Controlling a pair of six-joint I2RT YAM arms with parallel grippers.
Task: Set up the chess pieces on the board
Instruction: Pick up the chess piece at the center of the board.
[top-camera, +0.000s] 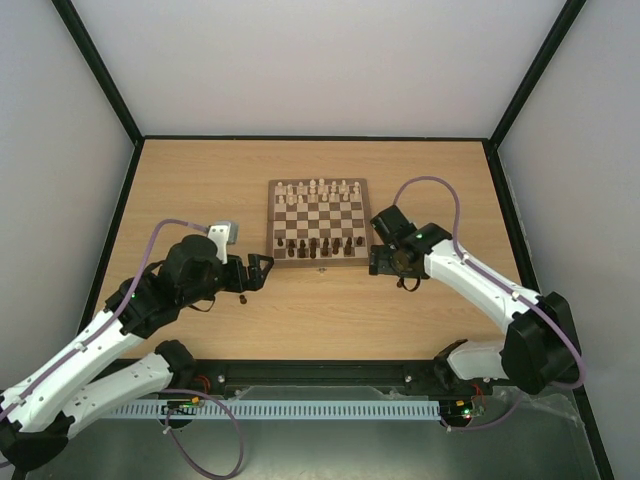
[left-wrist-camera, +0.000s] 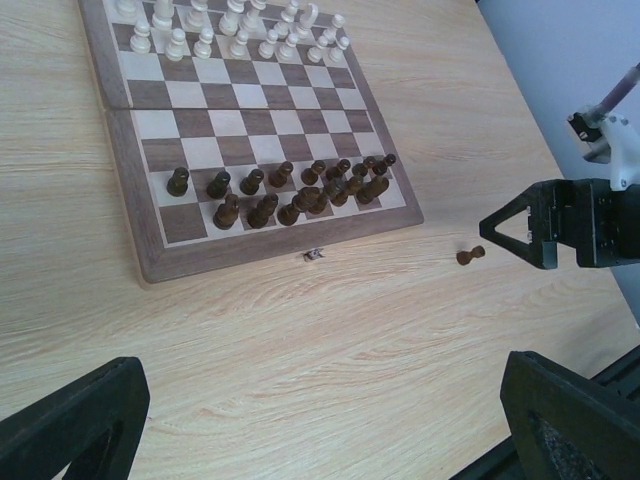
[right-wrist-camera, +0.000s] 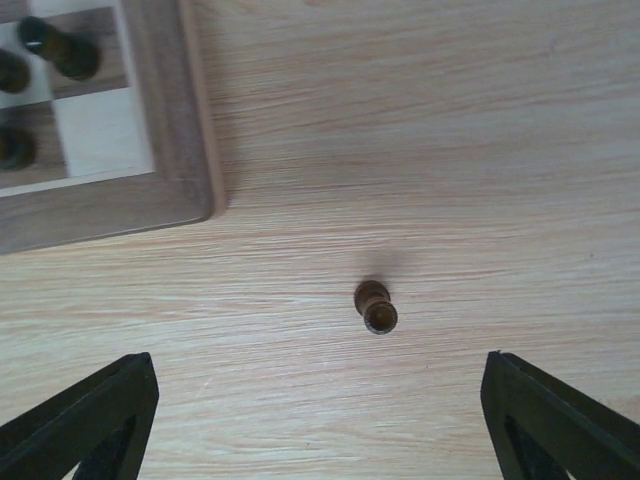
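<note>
Chess setup, seen from above: the board (top-camera: 318, 217) sits on the table (top-camera: 200, 190), toward its far side. Pieces line the two rows along the board's far edge (top-camera: 318, 190), and others crowd the rows along its near edge (top-camera: 320, 244). One lone piece (right-wrist-camera: 377, 308) rests on the table just off the board's near right corner, below the right gripper (right-wrist-camera: 318, 365). The left gripper (top-camera: 262, 270) is beside the board's near left corner.

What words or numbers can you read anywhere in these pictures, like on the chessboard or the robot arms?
None: no words, letters or numbers show on the board, the dark piece beside it, the table, the left arm or the right arm.
</note>
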